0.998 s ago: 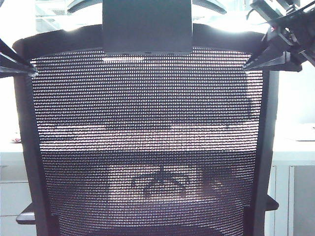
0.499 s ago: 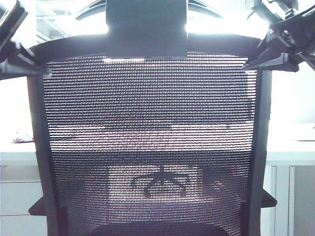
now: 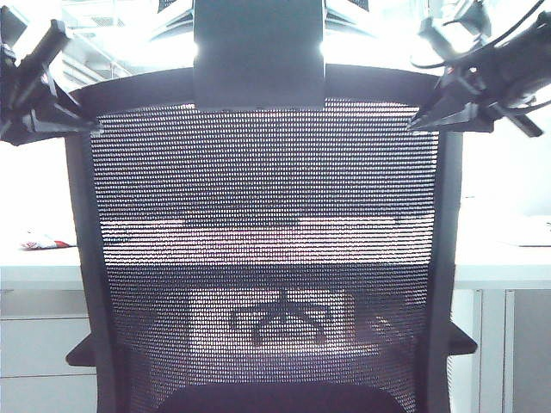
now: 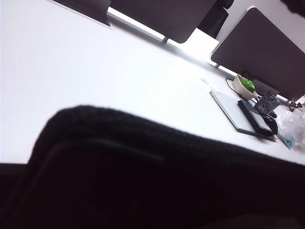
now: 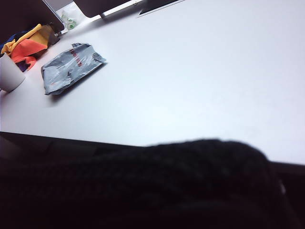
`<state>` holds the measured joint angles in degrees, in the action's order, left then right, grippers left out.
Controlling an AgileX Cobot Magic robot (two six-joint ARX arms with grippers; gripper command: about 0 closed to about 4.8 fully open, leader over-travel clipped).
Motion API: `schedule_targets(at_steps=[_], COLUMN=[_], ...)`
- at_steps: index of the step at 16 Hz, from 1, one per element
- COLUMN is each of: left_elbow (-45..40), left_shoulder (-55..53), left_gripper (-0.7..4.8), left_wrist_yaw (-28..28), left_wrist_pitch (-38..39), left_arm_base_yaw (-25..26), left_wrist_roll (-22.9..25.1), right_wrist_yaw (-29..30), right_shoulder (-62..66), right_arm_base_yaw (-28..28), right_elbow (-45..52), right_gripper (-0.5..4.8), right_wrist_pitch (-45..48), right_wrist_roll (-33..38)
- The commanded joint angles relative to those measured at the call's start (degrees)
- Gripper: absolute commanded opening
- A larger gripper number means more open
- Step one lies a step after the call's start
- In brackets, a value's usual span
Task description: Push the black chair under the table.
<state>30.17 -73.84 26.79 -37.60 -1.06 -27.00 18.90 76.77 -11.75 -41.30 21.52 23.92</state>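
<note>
Worktop (image 3: 504,258): long, white, running behind the chair, pale fronts below; I am seeing its bare top in both wrist views.

Chair (image 3: 267,258): black, mesh back filling the exterior view, back turned to me, standing before the worktop and seemingly not yet fully under it. How far the seat is reaching beneath, I cannot tell.

Headrest (image 3: 258,52): dark panel, top centre, cut off by the frame edge.

Left fingers (image 3: 73,127): resting at the chair's upper left corner. Apart or together, I cannot tell; the left wrist view is showing the dark top rim but no fingers.

Right fingers (image 3: 426,120): pointing at the upper right corner, seemingly touching the frame. State likewise unreadable.

Small items: a grey packet (image 5: 71,67) and a white cup (image 5: 8,71) on the worktop; a bowl (image 4: 244,87) with something green; a flat grey pad (image 4: 233,110).

Risks, as I am judging them: uneven pushing could be swivelling the chair; armrests could be catching the worktop edge; fingers could be slipping off the rounded rim.

Hidden: chair base, castors, floor.
</note>
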Motion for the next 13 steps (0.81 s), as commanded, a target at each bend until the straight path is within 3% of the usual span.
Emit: schedule_targets(at_steps=[1, 13], left_elbow=[2.12, 11.02], left_shoulder=[-2.29, -11.85], left_gripper=[-0.06, -0.06], left_wrist_yaw=[-6.03, -6.23], left_wrist_pitch=[-2.36, -3.54], left_arm_base_yaw=[0.81, 0.81], left_wrist_roll=[1.03, 2.23], right_wrist_yaw=[-4.98, -5.16], right_shoulder=[2.69, 9.16], right_arm_base_yaw=[0.94, 1.92], right_elbow=[-3.63, -7.65], right_gripper=[-0.05, -0.05], right_wrist_pitch=[4.48, 8.72], right_wrist_roll=[-0.39, -0.15])
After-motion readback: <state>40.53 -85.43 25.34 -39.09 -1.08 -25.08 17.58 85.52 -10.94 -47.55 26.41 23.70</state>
